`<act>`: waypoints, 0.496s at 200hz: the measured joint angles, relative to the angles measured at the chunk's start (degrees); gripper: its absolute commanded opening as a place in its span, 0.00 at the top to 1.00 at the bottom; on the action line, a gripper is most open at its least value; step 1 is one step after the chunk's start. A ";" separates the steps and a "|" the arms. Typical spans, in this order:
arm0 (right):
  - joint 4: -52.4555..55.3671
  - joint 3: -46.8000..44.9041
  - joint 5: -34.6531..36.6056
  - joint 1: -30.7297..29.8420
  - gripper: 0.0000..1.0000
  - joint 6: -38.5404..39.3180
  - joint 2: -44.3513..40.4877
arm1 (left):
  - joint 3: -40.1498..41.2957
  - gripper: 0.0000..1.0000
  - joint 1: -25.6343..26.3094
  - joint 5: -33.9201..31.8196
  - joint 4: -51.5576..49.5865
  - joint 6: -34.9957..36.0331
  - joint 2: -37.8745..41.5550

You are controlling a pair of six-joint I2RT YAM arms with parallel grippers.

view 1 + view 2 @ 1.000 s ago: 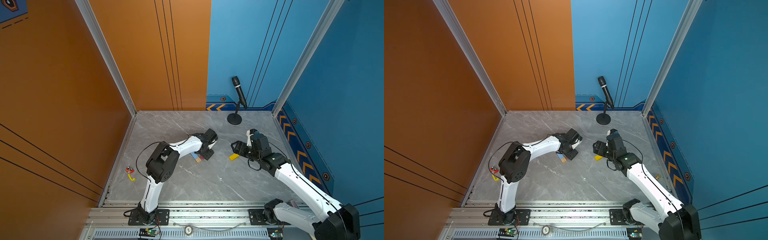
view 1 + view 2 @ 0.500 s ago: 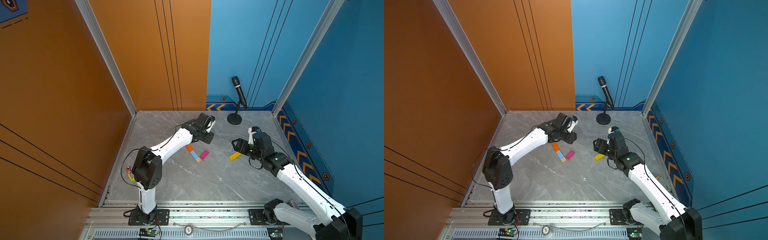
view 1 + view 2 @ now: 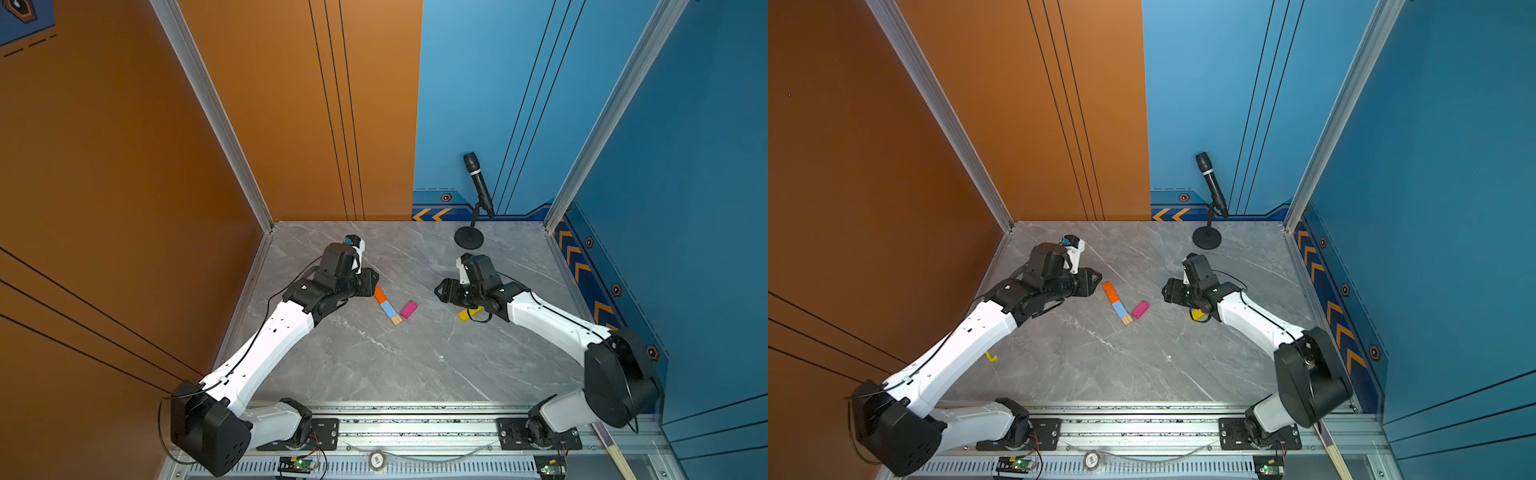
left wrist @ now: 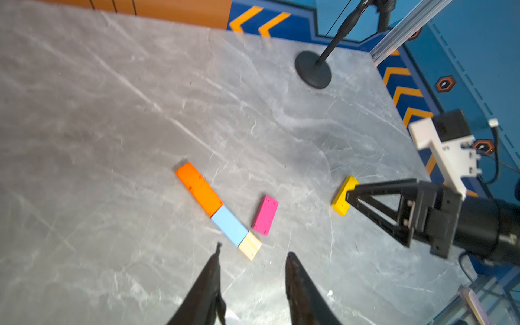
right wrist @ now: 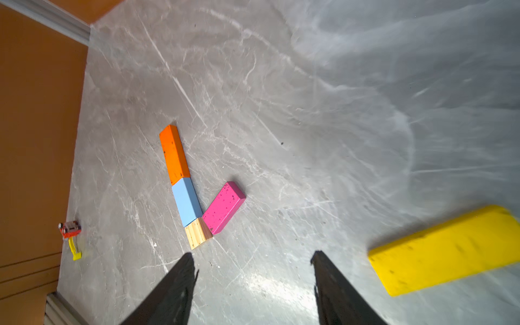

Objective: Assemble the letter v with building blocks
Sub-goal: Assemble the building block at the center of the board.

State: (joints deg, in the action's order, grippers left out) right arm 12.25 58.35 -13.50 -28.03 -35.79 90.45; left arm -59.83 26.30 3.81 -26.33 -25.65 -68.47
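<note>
Orange (image 3: 380,294), light blue (image 3: 387,308) and wood (image 3: 396,319) building blocks lie end to end on the grey table. The pink block (image 3: 409,309) slants up from the wood block, so half of the letter v shows. In the right wrist view the pink block (image 5: 223,207) touches the wood block (image 5: 198,233). The yellow block (image 3: 469,313) lies apart, partly under my right wrist. My left gripper (image 3: 372,281) sits by the orange end, jaws narrowly open and empty (image 4: 253,251). My right gripper (image 3: 438,291) is open wide and empty (image 5: 252,254), with the yellow block (image 5: 447,250) beside it.
A microphone stand (image 3: 468,240) stands at the back right. A small red-and-yellow gadget (image 5: 70,228) lies by the orange left wall. The arms' rail (image 3: 415,409) runs along the front edge. Walls close in the table on three sides.
My left arm drew back to the left off the blocks, uncovering them, and its jaws narrowed. My right gripper shifted left past the yellow block, which stayed put.
</note>
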 measured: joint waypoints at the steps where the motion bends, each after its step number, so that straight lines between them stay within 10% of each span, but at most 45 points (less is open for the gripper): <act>1: -0.13 0.15 -0.09 -0.04 0.35 -0.02 0.33 | 0.48 0.61 -0.02 -0.02 -0.02 -0.15 0.31; 99: -6.03 13.90 -9.27 -3.80 0.38 -0.07 24.24 | 12.15 0.61 -0.17 -0.39 -0.61 -7.45 8.15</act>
State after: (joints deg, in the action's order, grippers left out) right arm 6.22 72.25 -22.76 -31.83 -35.86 114.69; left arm -47.68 26.13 3.42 -26.94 -33.10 -60.31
